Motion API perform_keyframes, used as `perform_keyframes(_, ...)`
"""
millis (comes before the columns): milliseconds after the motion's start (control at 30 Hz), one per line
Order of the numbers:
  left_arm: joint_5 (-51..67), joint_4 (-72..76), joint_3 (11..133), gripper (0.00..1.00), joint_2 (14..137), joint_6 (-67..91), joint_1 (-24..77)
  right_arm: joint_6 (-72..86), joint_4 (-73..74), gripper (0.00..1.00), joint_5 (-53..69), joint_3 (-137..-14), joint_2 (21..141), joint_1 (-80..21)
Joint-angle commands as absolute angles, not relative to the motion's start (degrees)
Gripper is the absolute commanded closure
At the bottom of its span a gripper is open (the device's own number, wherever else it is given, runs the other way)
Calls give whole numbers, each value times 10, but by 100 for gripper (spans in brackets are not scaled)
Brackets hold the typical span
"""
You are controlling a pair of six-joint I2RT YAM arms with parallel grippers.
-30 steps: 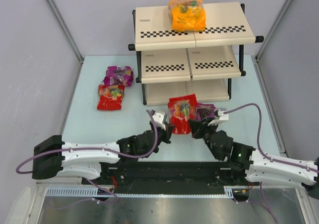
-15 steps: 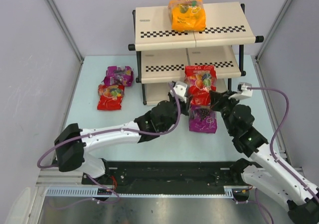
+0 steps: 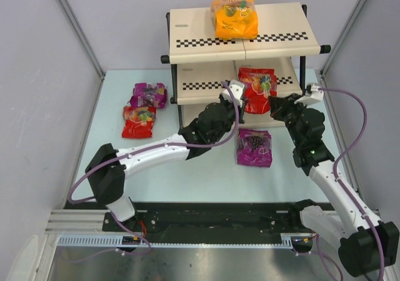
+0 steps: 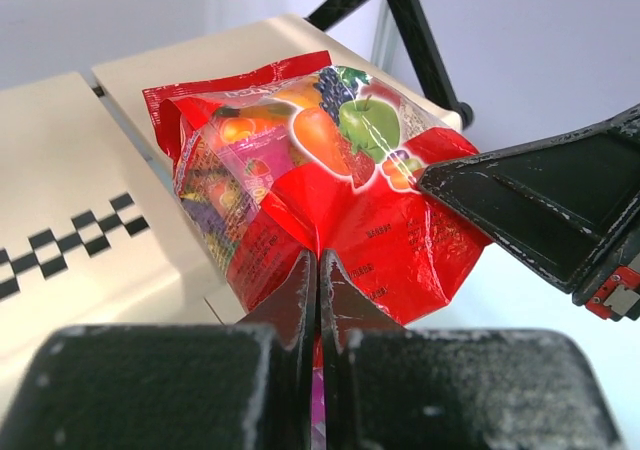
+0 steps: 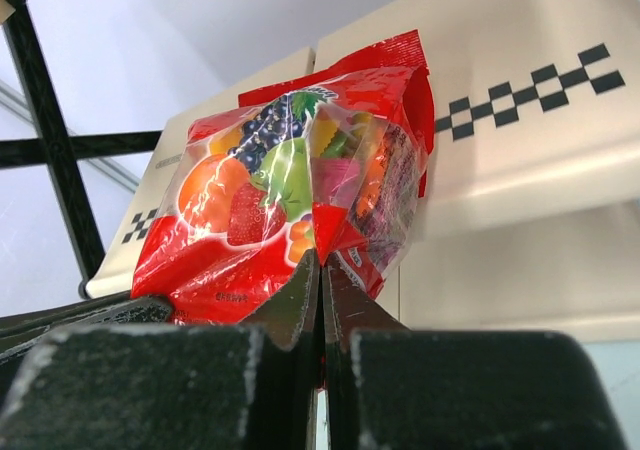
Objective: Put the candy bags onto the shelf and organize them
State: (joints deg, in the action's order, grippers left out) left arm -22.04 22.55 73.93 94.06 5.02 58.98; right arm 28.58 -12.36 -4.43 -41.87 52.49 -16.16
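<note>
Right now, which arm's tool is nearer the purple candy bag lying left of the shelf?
Left. The left tool grips the red bag at the middle shelf, right of that purple bag; the right tool grips the same bag's other side, farther right.

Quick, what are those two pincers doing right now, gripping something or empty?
Left pincer: closed on an edge of the red candy bag.
Right pincer: closed on another edge of the same bag.
</note>
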Motion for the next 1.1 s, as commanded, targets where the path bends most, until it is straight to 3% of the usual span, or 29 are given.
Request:
perform_keyframes(0,-192,277,793,100,951,33,572,287,-220,100,-13,-469,565,-142)
perform_keyframes(767,-161,276,896,100,1059,19,531,288,-322,100,32,-539,729,-90)
perform_keyframes(833,-161,276,897,100,1061,18,530,289,-325,92,38,-541,738,-85)
perform_keyframes(933,-158,283,881,81,1051,19,530,283,-316,79,41,-541,722,-83)
perform_keyframes(967,-158,285,875,70,1038,18,530,280,-304,73,37,-541,715,-82)
perform_keyframes(1067,-163,293,846,52,1007,21,530,266,-273,66,26,-541,680,-81)
